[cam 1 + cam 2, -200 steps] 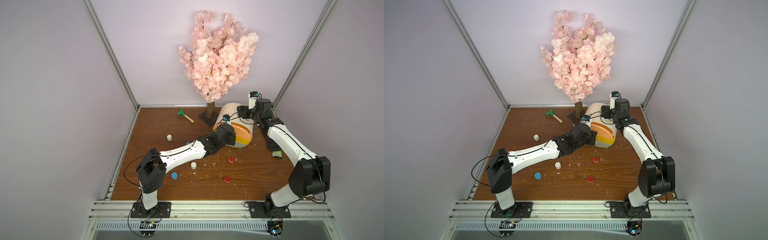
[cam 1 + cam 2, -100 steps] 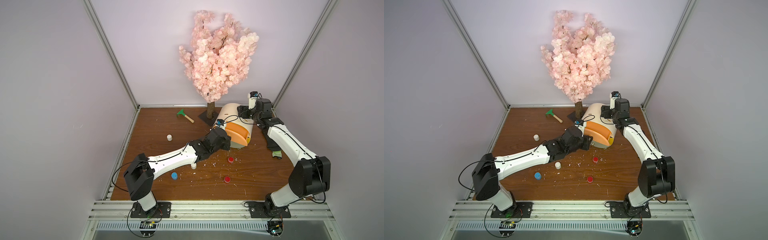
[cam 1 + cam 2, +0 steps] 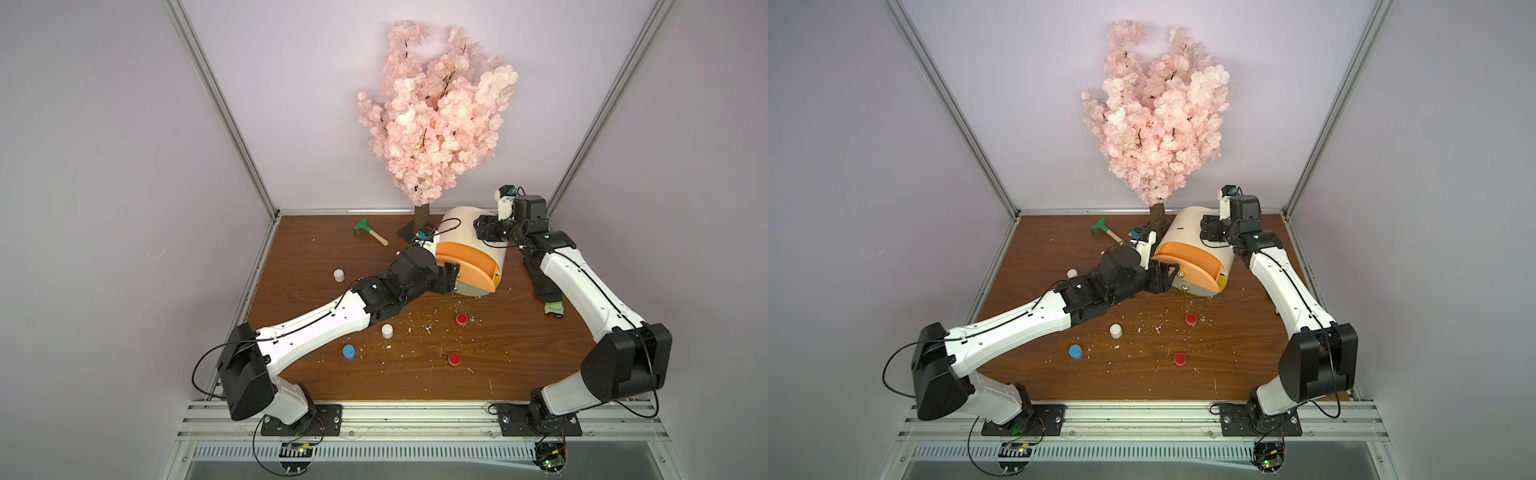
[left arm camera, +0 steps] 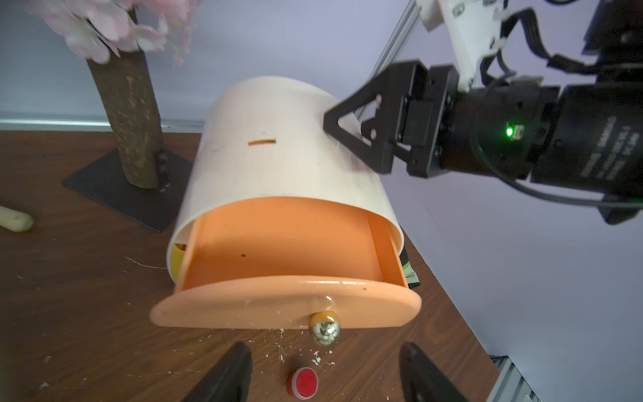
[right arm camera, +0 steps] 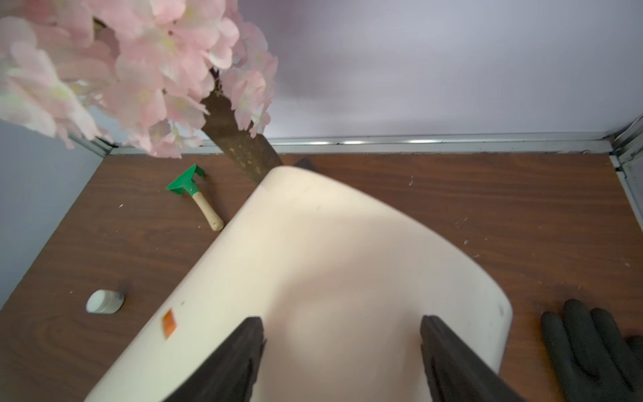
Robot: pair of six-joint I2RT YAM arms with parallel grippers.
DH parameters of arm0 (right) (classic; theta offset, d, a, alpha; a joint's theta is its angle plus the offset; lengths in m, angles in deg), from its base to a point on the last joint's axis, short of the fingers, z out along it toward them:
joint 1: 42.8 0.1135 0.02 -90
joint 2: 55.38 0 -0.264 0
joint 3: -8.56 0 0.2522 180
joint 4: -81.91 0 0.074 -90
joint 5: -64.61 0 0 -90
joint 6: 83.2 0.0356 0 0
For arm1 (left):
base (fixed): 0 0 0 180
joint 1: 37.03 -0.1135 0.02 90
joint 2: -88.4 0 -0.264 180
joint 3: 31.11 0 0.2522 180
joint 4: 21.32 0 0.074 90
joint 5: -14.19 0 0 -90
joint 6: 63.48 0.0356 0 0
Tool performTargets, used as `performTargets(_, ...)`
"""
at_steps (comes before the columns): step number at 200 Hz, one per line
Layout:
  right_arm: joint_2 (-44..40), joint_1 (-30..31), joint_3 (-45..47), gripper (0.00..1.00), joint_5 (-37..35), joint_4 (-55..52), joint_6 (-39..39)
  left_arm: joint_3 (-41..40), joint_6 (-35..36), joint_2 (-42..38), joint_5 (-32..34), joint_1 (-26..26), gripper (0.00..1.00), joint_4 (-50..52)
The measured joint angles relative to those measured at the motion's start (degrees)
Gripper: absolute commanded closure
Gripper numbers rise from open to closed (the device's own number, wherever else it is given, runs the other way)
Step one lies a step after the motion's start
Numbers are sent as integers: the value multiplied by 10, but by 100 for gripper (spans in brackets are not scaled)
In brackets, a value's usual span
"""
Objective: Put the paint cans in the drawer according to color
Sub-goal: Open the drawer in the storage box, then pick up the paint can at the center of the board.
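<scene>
Fig.: your L tool (image 4: 325,353), jaws apart, faces the knob (image 4: 325,330) of the open orange drawer (image 4: 285,243) at frame centre; red paint can (image 4: 302,382) on tabletop at bottom centre, in line btwn jaws, so L arm is nearer; R tool (image 5: 342,325), jaws apart, over cabinet (image 5: 330,243).

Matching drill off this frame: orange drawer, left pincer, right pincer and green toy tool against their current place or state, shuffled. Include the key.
Things
1. orange drawer
2. left pincer
3. right pincer
4. green toy tool

Place or state
A. lying flat beside the tree trunk
B. pulled out, nothing visible inside
C. open, fingers either side of the knob, not touching it
D. open, set against the cream cabinet

Pairs: 1-B, 2-C, 3-D, 4-A
</scene>
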Motion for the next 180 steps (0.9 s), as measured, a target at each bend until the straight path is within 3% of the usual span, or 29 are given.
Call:
performTargets(44,-66,74,-1,24,6,-87,15,-43,28,-52,-27,-125,11,27)
performTargets(57,-92,102,1,24,3,-104,24,-62,38,-59,-39,-161,1,36)
performTargets(102,-181,215,21,26,-39,-154,70,-124,67,-70,-89,-269,0,49)
performTargets(138,-215,354,74,28,-97,-196,146,-157,104,-85,-137,-337,0,49)
performTargets(180,-197,479,150,36,-158,-248,245,-195,149,-102,-189,-361,0,32)
